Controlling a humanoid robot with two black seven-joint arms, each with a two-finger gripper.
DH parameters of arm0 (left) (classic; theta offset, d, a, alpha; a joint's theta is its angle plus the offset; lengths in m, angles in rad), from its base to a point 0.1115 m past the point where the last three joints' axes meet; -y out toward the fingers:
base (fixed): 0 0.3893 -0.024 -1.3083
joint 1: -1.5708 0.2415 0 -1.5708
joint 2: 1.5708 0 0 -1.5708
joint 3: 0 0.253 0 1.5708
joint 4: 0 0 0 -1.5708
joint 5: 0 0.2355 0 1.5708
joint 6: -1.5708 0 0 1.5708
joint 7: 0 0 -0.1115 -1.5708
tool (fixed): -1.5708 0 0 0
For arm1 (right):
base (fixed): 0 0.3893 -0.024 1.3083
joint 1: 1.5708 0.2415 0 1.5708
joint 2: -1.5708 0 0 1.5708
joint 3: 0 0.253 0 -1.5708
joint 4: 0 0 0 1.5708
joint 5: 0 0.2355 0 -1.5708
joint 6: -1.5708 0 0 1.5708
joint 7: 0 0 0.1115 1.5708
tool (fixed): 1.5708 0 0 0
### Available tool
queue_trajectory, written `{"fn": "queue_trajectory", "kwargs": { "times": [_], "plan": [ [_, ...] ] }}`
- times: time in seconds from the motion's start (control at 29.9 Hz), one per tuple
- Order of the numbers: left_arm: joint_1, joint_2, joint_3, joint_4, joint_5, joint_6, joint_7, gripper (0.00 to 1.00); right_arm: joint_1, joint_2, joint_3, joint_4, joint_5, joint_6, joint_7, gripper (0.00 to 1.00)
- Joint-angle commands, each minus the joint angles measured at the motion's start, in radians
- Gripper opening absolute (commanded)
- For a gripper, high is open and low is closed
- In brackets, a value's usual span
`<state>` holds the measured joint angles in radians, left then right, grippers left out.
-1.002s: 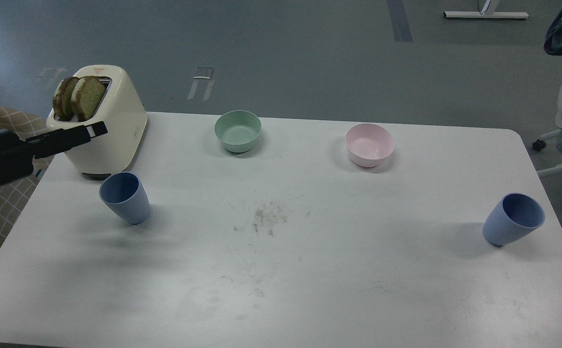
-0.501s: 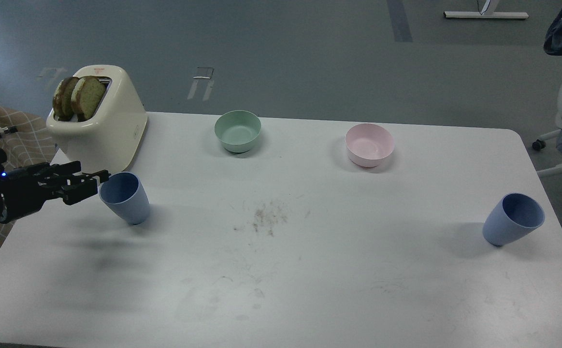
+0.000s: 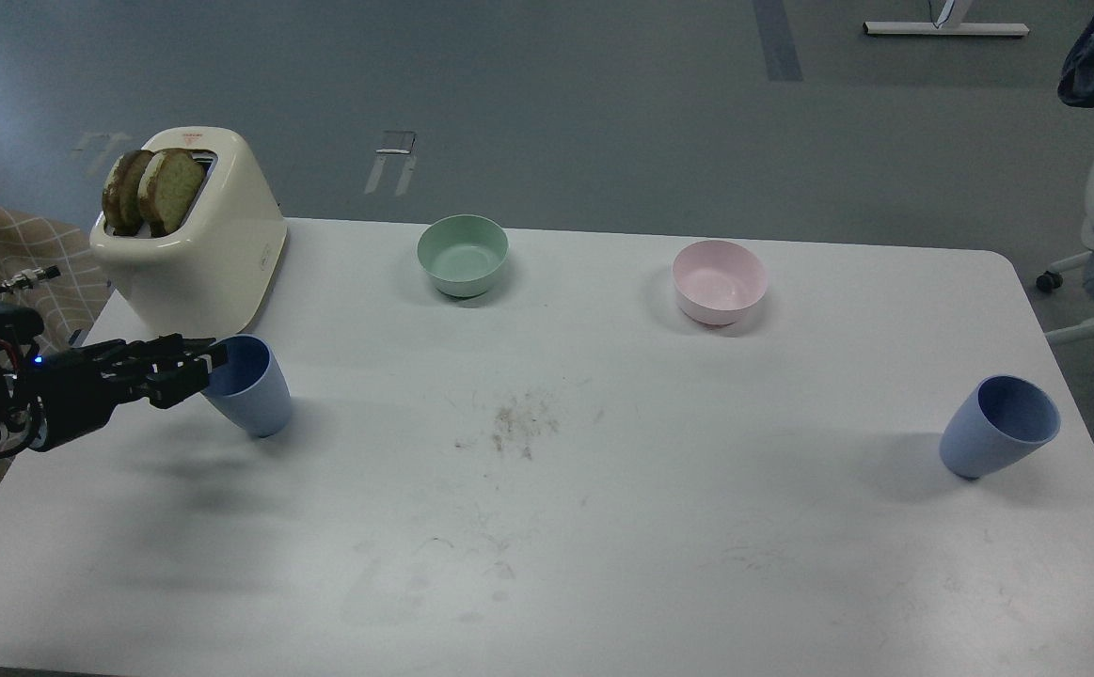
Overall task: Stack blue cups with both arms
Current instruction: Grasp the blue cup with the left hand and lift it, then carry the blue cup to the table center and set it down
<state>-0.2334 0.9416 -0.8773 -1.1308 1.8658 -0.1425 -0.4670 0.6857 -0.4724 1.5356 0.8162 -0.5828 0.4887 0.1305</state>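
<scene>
- The white table (image 3: pixel 603 527) carries everything; it has grey scuff marks near its middle.
- A cream toaster (image 3: pixel 217 254) stands at the far left corner, with two toast slices (image 3: pixel 156 188) in its slots.
- The left gripper (image 3: pixel 198 362) reaches in from the left, its tips at the rim of the left blue cup (image 3: pixel 255 395). The fingers look dark and close together; I cannot tell how open they are.
- The right blue cup (image 3: pixel 998 428) stands alone near the right edge, well apart.
- A green bowl (image 3: pixel 463 254) and a pink bowl (image 3: pixel 720 280) sit at the far side.

Cream toaster (image 3: pixel 203 246) holding two toast slices (image 3: pixel 153 191), mint-green bowl (image 3: pixel 463 255), pink bowl (image 3: pixel 720 281) on white table (image 3: pixel 603 527)
</scene>
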Motion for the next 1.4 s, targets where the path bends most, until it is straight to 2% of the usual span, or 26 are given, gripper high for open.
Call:
{"fn": "queue_trajectory", "kwargs": {
  "times": [0.0, 0.13, 0.2, 0.23, 0.27, 0.47, 0.6, 0.8, 0.87, 0.94, 1.14, 1.37],
  "plan": [
    [-0.001, -0.001, 0.001, 0.008, 0.003, 0.000, -0.001, 0.34, 0.000, 0.000, 0.000, 0.000, 0.000, 0.000, 0.000, 1.00],
    [-0.001, -0.003, 0.001, 0.008, 0.003, 0.000, -0.002, 0.24, 0.000, -0.002, 0.000, 0.000, 0.000, 0.000, 0.000, 1.00],
    [-0.001, -0.003, 0.001, 0.008, 0.004, 0.000, -0.004, 0.16, 0.000, -0.002, 0.000, 0.000, 0.000, 0.000, 0.000, 1.00],
    [-0.001, -0.003, 0.001, 0.008, 0.006, 0.000, -0.005, 0.05, 0.000, -0.002, 0.001, -0.002, 0.000, 0.000, 0.000, 1.00],
    [-0.006, -0.001, 0.001, 0.008, 0.007, 0.000, -0.007, 0.00, 0.000, -0.003, 0.001, 0.000, 0.000, 0.000, 0.000, 1.00],
    [-0.021, 0.009, 0.000, 0.000, 0.007, -0.005, -0.010, 0.00, 0.000, -0.009, 0.011, -0.002, 0.000, 0.000, 0.000, 1.00],
    [-0.081, 0.014, 0.000, -0.018, 0.009, -0.020, -0.010, 0.00, -0.003, -0.014, 0.021, -0.002, 0.000, 0.000, 0.000, 1.00],
    [-0.242, 0.002, 0.003, -0.124, 0.016, -0.155, 0.001, 0.00, -0.031, -0.023, 0.040, 0.000, 0.000, 0.000, 0.000, 1.00],
    [-0.308, -0.010, 0.038, -0.159, 0.039, -0.184, 0.010, 0.00, -0.035, -0.034, 0.049, 0.000, 0.000, 0.000, 0.000, 1.00],
    [-0.412, -0.094, 0.133, -0.191, 0.107, -0.187, 0.033, 0.00, -0.035, -0.049, 0.060, 0.000, 0.000, 0.000, -0.002, 1.00],
    [-0.582, -0.242, 0.293, -0.181, 0.173, -0.192, 0.065, 0.00, -0.067, -0.071, 0.090, 0.001, 0.000, 0.000, 0.000, 1.00],
    [-0.633, -0.357, 0.457, -0.179, 0.265, -0.192, 0.094, 0.00, -0.115, -0.084, 0.138, 0.001, 0.000, 0.000, 0.000, 1.00]
  ]
}}
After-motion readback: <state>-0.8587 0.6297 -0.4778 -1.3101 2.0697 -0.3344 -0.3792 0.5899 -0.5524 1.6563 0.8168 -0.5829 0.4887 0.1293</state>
